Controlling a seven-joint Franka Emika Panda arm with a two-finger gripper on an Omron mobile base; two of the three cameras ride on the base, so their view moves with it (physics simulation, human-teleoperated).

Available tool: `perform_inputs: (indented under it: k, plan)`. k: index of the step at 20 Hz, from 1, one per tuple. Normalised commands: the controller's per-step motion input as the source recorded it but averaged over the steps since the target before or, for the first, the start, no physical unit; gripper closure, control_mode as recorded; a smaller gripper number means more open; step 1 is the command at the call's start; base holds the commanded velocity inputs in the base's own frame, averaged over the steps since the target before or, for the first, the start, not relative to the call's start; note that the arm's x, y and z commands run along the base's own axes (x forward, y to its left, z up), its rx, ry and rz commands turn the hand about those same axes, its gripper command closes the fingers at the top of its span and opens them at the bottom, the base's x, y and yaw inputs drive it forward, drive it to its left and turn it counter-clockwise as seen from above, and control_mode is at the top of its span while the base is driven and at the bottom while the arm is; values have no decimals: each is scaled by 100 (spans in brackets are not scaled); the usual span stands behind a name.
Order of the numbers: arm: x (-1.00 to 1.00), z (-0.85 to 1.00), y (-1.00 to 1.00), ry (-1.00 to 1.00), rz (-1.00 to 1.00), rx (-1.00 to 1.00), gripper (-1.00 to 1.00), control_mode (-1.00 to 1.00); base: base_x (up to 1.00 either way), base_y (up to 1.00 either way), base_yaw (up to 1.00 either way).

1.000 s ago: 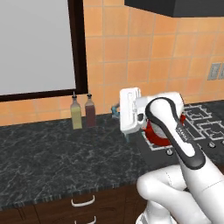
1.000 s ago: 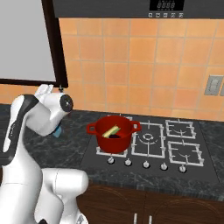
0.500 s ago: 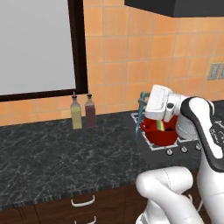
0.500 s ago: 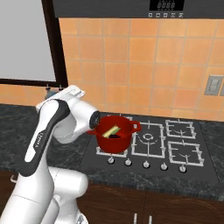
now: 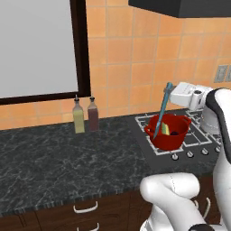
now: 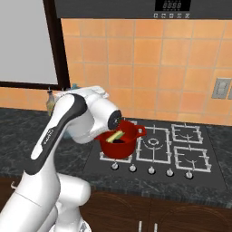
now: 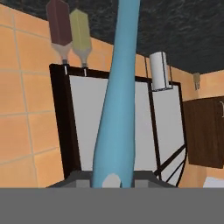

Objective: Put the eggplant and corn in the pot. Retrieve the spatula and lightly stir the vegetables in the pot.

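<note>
The red pot [image 5: 173, 140] stands on the front left burner of the hob, and the right base view shows the pot [image 6: 118, 148] too. In it lie the yellow-green corn [image 5: 166, 129] and the dark eggplant [image 5: 176, 132], which appear again as corn [image 6: 116, 136] and eggplant [image 6: 120, 141]. My gripper [image 5: 173, 95] hovers above the pot, shut on the top of the light blue spatula [image 5: 162, 111]. The spatula hangs steeply down, its lower end at the pot's left rim; whether it is inside I cannot tell. In the hand view the spatula [image 7: 114, 109] runs up from between the fingers.
Two bottles, one yellow-green [image 5: 79, 117] and one dark red [image 5: 93, 115], stand by the window at the back of the dark counter [image 5: 67, 158]. Hob grates [image 6: 186, 145] and a row of knobs [image 6: 151, 170] lie right of the pot. My arm [image 6: 68, 122] covers the pot's left side.
The arm has swung right from over the counter to above the pot, carrying the spatula. The spatula now hangs down to the pot. Pot and vegetables stayed put.
</note>
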Motion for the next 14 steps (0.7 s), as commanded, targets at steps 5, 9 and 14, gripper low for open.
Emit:
perform_inputs:
  k: [5, 9, 14]
  plan:
    - [23, 19, -76, 0, 0, 13, 100, -100, 0, 0, 0]
    - [36, 25, -57, 9, 0, 11, 100, -100, 0, 0, 0]
    - [30, 0, -49, 9, 0, 1, 100, -100, 0, 0, 0]
